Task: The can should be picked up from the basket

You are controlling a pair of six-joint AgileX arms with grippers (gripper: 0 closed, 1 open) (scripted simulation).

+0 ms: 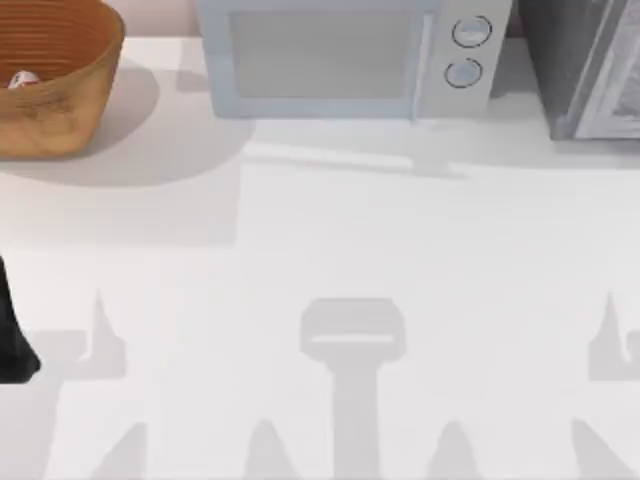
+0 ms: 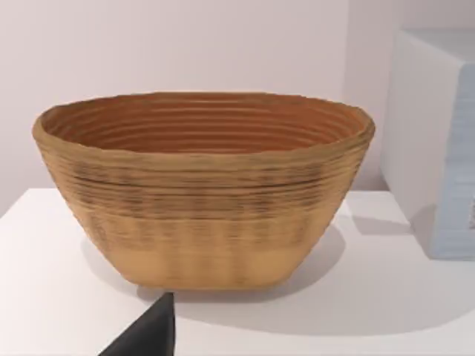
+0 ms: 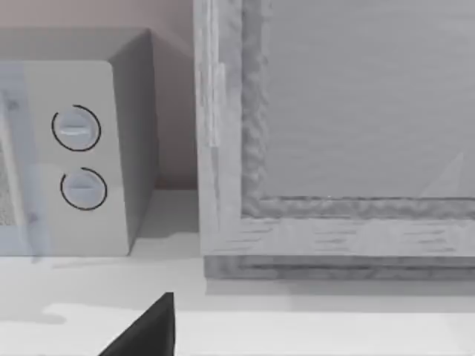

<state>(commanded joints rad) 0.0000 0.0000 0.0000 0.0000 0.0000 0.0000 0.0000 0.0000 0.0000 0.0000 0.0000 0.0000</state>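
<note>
Orange-brown woven round basket (image 1: 55,95) far-left on table | small white-red can (image 1: 22,80) inside | left hand (image 2: 145,334) nearer, facing basket | grip state: cannot tell

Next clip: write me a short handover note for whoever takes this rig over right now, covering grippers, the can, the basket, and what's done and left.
Left arm: parked at the table's left edge, its wrist camera facing the basket.
Basket: upright at the far left corner, beside the microwave.
Can: lying inside the basket, near its left side.
Done: nothing yet.
Left: reach into the basket, grip the can, lift it out.
</note>
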